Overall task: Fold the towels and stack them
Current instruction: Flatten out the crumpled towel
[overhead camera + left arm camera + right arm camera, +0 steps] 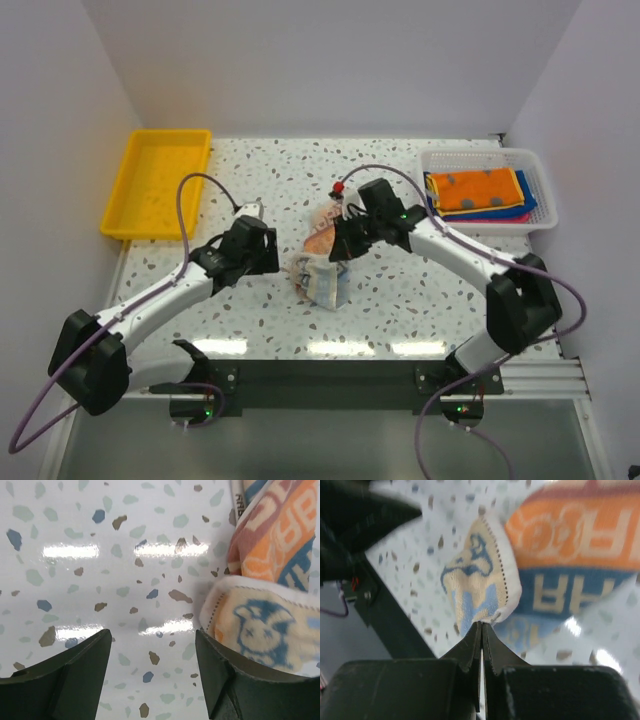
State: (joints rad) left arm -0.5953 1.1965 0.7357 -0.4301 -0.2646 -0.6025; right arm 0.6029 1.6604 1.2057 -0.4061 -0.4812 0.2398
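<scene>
Right fingers (470, 652) pinching towel (570, 540), crumpled, orange-blue print

Orange-blue printed towel (322, 278) is seen crumpled and unfolded, well to the left of the white mesh basket (540, 170), with one edge pinched by the right gripper (482, 626). Orange towel with yellow edge (480, 188) is laid flat inside the basket, stacked over the blue towel (529, 203) and pink towel (503, 216).

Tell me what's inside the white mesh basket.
Folded towels stacked in the white mesh basket: an orange towel with a yellow edge on top, a blue towel and a pink towel showing only edges beneath. It covers most of both, hiding their folds.
</scene>
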